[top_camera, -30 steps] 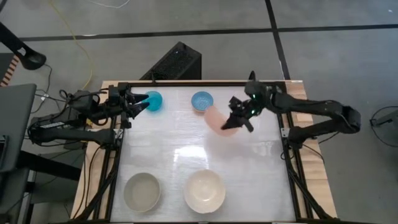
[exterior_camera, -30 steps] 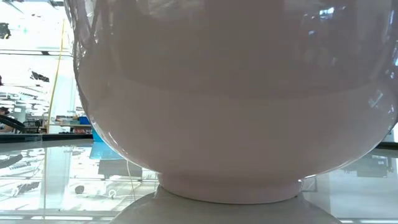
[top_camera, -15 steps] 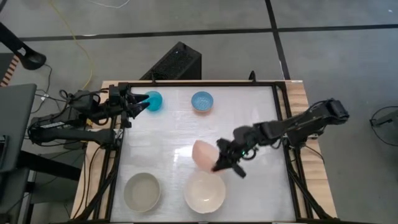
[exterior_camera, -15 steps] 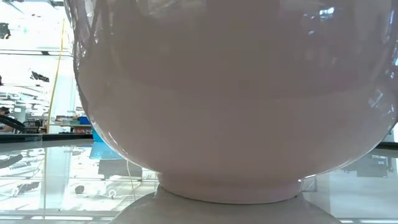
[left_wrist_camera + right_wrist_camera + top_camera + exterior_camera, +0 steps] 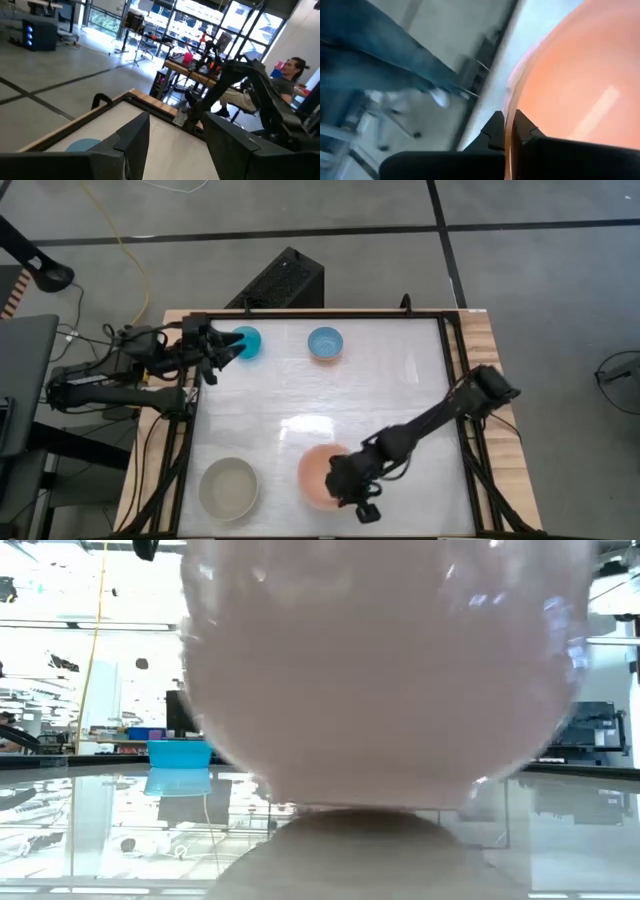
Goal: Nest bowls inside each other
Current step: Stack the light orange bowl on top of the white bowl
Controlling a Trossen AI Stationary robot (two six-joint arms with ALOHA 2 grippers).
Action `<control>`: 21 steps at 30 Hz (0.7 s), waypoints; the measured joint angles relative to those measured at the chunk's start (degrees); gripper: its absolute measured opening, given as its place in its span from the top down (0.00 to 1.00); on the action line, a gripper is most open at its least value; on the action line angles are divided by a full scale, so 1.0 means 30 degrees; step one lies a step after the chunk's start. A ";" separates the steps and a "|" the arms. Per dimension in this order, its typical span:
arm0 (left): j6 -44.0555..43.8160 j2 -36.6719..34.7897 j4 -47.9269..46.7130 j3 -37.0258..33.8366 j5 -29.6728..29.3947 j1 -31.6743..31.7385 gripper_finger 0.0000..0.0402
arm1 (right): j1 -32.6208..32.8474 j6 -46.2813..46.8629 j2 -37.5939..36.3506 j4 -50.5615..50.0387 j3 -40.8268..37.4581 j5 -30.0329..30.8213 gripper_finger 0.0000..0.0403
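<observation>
A pale pink bowl (image 5: 318, 472) hangs mouth up by the table's near edge, with my right gripper (image 5: 345, 480) shut on its rim. It covers the spot beneath it. A pale bowl wall (image 5: 380, 670) fills the low view, blurred. A greyish-beige bowl (image 5: 228, 487) rests on its base at the near left. A cyan bowl (image 5: 246, 340) and a light blue bowl (image 5: 325, 342) stand at the far side. My left gripper (image 5: 228, 348) waits open and level just left of the cyan bowl (image 5: 82, 145). My right gripper pinches the pink bowl's rim (image 5: 508, 117) on the bowl's right side, one finger (image 5: 526, 131) inside the bowl and one finger (image 5: 494, 131) outside. The fingers slant down from the table's right. Whether the bowl's base rests on anything below, I cannot tell.
A black frame (image 5: 455, 380) runs round the white tabletop. Bare tabletop (image 5: 290, 400) lies between the far and near bowls. A seated person (image 5: 287, 80) and desks show in the room beyond the table.
My right gripper has swung from the table's far middle toward the near edge and sunk, carrying the pink bowl. The bowl was tilted on its side and now faces mouth up over where the cream-white bowl stood. My left arm has kept still.
</observation>
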 joint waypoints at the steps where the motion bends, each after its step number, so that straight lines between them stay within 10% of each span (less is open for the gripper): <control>1: -0.0115 0.0077 0.0002 0.0000 0.0162 0.0000 0.57 | 0.0042 -0.0158 0.0504 -0.0408 0.0327 0.0455 1.00; 12: -0.0991 0.0819 -0.1114 0.0000 0.1061 -0.0427 0.57 | 0.0061 -0.0297 0.2264 -0.0665 0.1576 0.2559 0.99; 21: -0.2232 0.1541 -0.5283 -0.0007 0.0733 -0.0988 0.57 | -0.0078 0.0277 0.2489 -0.3272 0.1513 0.5172 0.77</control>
